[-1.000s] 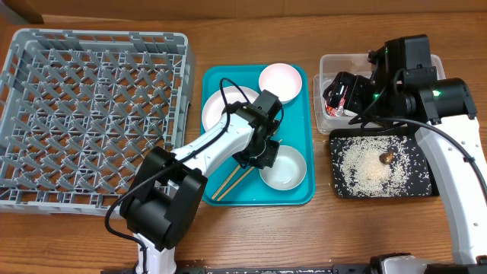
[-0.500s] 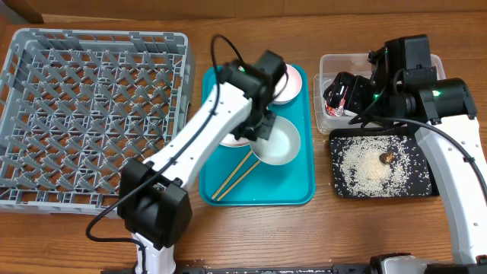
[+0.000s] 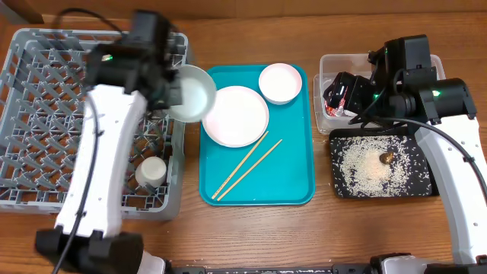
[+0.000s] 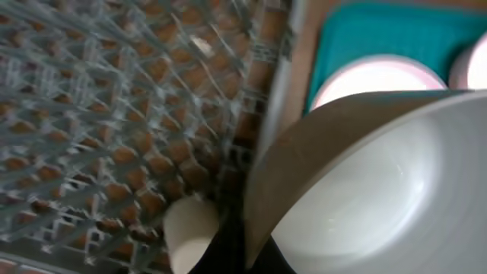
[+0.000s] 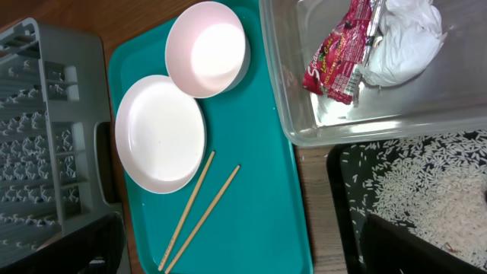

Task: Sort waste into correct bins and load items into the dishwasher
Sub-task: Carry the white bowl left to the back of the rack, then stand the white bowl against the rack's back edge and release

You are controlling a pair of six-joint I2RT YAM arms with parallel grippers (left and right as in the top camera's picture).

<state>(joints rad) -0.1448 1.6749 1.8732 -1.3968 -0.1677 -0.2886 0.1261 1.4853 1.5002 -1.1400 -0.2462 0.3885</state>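
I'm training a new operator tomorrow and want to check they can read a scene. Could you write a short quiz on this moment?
1. True or false: the plate and the chopsticks lie on the teal tray.
2. Pick one: the left fingers are shut on A) the plate, B) a white bowl, C) the chopsticks.
3. Short answer: which container holds the red wrapper and the tissue?

Key: 1 true. 2 B. 3 the clear tub.
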